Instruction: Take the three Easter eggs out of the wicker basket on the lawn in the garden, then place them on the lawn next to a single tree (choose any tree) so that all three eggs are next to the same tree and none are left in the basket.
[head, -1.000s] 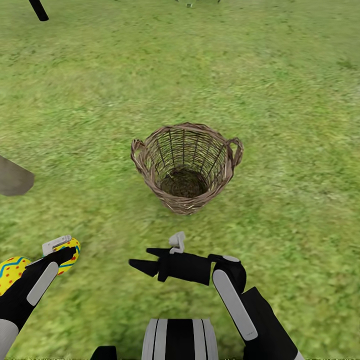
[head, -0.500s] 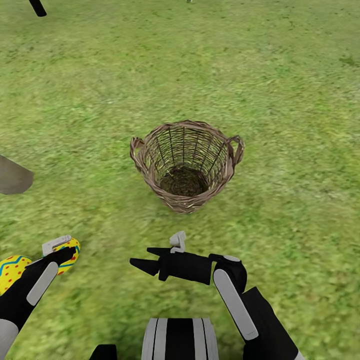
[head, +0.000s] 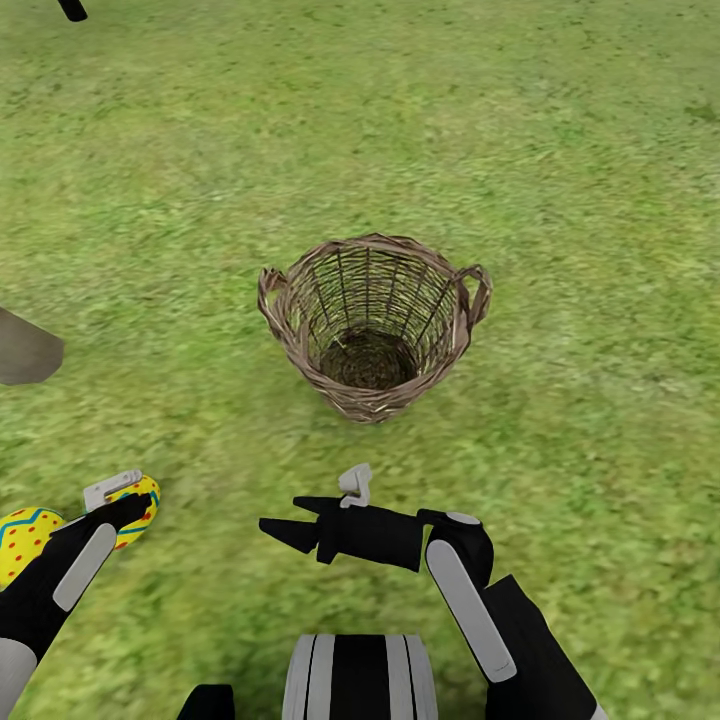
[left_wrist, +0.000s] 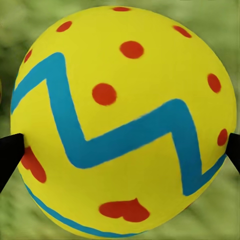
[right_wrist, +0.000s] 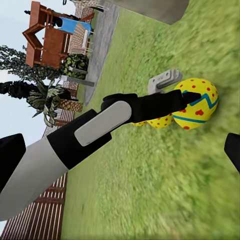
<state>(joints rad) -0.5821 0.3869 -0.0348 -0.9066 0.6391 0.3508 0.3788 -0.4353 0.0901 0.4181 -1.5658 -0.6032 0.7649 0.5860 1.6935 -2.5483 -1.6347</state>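
Left hand (head: 130, 505) at lower left of head view gripped an Easter egg (left_wrist: 122, 120), yellow with red dots and blue zigzag, fingertips (left_wrist: 10, 155) pressed on both sides. A second egg (head: 25, 540) lay on the lawn (head: 560, 200) at the far lower-left edge, just beside the left arm. Right wrist view showed a third yellow egg (right_wrist: 160, 121) tucked behind the held one. Right hand (head: 285, 532) at lower centre pointed toward frame left, fingers wide open, nothing between them. Farther up, mid-frame, wicker basket (head: 372, 325) stood upright on the grass, no eggs inside. Grey trunk base (head: 25, 350) at the left edge, well apart from the basket.
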